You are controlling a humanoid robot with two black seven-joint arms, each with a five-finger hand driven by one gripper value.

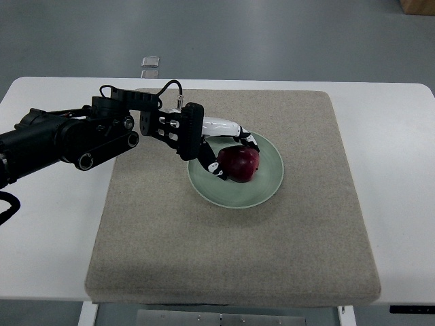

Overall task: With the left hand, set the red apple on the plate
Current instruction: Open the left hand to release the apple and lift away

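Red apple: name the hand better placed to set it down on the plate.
Left. The left robot hand is curled around the red apple, over the green plate. No right arm shows in the top view.

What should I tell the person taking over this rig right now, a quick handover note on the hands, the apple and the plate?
Left hand: reaching in from the left over the plate, fingers curled around the red apple.
Right hand: not in view.
Red apple: inside the green plate, looks to be resting on it, near the centre.
Plate: on the beige mat, which lies on the white table.
Done: apple brought to the plate.
Left: open the fingers, check that the apple stays put, then draw the left arm back out to the left.
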